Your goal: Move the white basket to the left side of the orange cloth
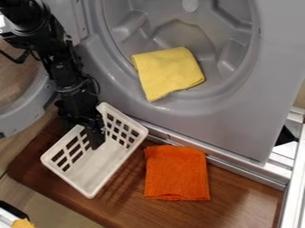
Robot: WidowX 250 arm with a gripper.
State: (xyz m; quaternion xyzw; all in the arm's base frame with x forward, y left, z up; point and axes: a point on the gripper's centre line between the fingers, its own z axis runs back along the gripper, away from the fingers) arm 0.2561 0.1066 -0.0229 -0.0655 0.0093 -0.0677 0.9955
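White basket (98,167), at ten o'clock from the orange cloth (177,173), may tip if the hand (95,139), opening width indeterminable, lifts while snagged inside it.

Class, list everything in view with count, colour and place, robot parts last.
Panel with round recess: 1, grey, top
Board: 1, brown, bottom
Lower cloth: 1, orange, on board
Upper cloth: 1, yellow, across recess's lower rim
Basket: 1, white, left of lower cloth
Rails: at least 2, silver, lower right
Curved piece: 1, grey, left edge
Unclear object: 1, yellow, bottom left
Claw: 1, black, at basket
Arm: 1, black, upper left
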